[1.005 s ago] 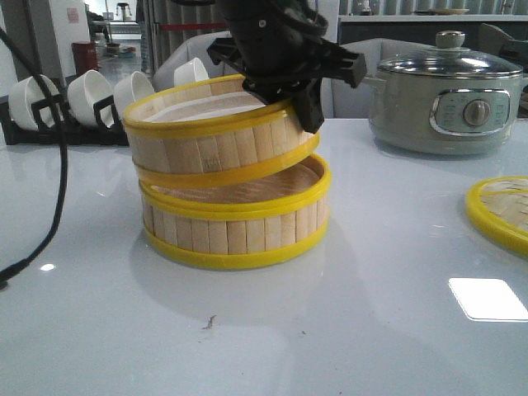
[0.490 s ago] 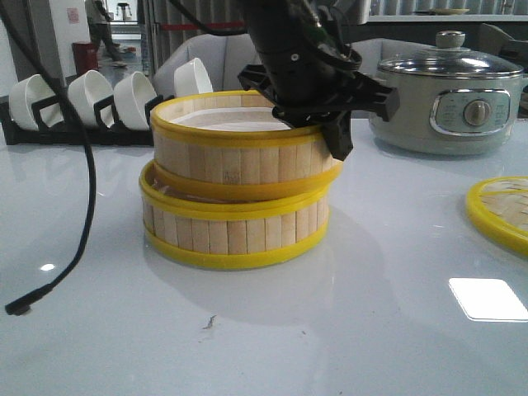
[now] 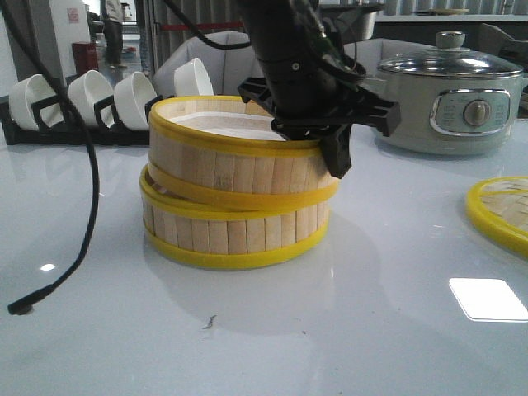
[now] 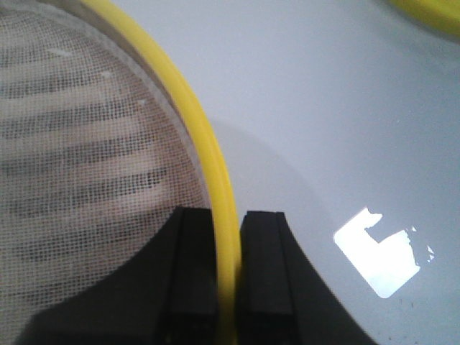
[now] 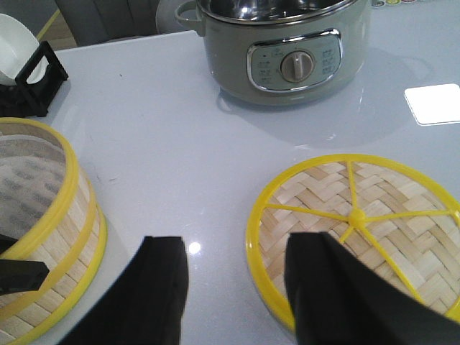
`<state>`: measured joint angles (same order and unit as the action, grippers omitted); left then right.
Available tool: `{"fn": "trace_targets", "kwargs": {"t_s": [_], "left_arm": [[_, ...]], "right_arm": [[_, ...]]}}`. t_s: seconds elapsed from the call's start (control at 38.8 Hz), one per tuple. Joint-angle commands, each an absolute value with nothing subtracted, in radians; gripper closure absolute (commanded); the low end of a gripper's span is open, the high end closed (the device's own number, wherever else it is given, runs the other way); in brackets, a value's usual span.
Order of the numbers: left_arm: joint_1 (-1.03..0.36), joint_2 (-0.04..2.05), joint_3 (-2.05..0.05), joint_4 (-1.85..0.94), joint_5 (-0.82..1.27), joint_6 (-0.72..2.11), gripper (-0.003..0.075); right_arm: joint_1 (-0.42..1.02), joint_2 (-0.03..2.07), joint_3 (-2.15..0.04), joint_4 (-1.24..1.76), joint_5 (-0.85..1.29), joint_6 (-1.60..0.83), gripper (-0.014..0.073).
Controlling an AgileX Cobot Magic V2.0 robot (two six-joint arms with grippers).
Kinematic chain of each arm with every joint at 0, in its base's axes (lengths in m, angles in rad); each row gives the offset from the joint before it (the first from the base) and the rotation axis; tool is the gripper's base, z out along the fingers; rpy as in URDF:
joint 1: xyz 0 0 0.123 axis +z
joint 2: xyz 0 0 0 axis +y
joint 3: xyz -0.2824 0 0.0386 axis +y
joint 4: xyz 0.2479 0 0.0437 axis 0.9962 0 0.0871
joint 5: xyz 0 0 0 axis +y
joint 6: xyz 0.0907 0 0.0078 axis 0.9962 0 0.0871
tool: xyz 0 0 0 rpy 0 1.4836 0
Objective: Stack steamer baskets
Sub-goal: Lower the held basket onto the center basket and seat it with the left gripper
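A grey-green electric pot with a glass lid (image 3: 450, 103) stands at the far right of the glossy white table (image 3: 371, 330). A flat woven bamboo lid with a yellow rim (image 5: 359, 223) lies near it. White ceramic bowls (image 3: 115, 95) stand upright in a black rack (image 3: 49, 132) at the far left. A black cable (image 3: 78, 223) hangs down to the table.

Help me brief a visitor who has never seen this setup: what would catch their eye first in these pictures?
The two yellow-rimmed steamer baskets, mid-table: the upper basket sits tilted on the lower basket, not fully seated. The black left gripper pinches the upper basket's rim on its right side. Behind to the right stands a grey-green pot, and a woven lid lies flat near the open right gripper.
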<state>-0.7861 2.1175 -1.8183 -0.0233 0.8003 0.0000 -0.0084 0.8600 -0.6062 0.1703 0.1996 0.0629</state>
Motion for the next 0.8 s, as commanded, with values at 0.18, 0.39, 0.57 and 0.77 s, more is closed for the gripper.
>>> {"fn": "trace_targets", "kwargs": {"t_s": [0.18,0.39,0.57,0.77], "left_arm": [[-0.78,2.059,-1.849,0.0,0.773,-0.021,0.0632],[-0.752,2.057,-1.849,0.0,0.773,-0.026,0.0632],[-0.741,2.048,-1.849,0.0,0.771,-0.041,0.0632],[-0.741,2.04,-1.849,0.0,0.763,-0.042,0.0632]], "right_arm": [[-0.014,0.854,-0.641,0.168,0.124,0.051,0.016],[-0.014,0.854,-0.641,0.168,0.124,0.051,0.016],[-0.014,0.854,-0.641,0.168,0.124,0.051,0.016],[-0.014,0.854,-0.641,0.168,0.124,0.051,0.016]]}}
